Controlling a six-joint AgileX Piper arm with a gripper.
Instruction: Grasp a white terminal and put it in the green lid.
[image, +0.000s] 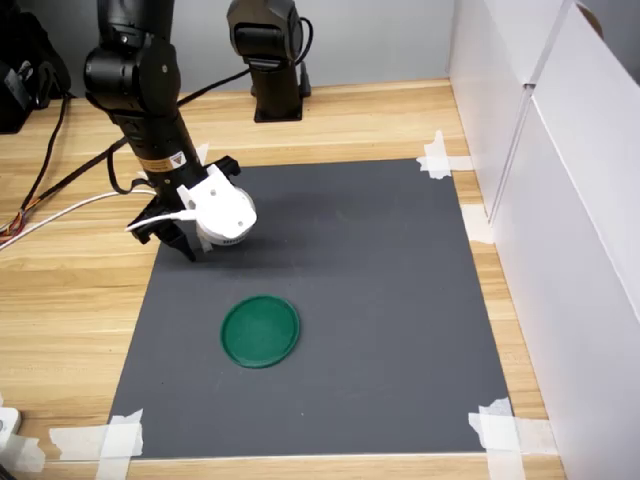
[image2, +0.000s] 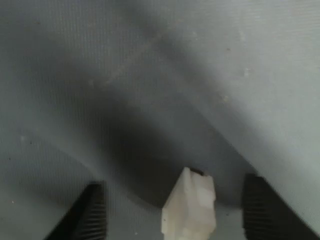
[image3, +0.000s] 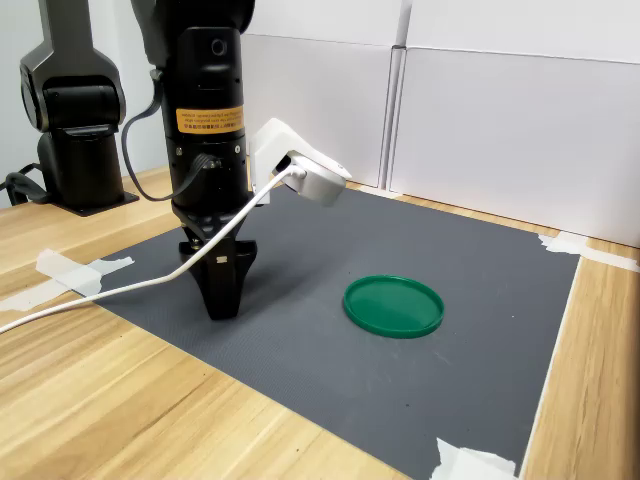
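One black gripper (image2: 172, 215), two ridged fingers (image2: 92, 212) spread wide, gripping nothing. One small white ridged plastic terminal (image2: 190, 210) lies on the mat between them, touching neither, in the wrist view. One flat round dark-green plastic lid (image: 260, 330), raised rim, lies to the first exterior view's right of the gripper, on one dark grey textured mat (image: 380, 270) taped to one wooden table (image: 60, 300).
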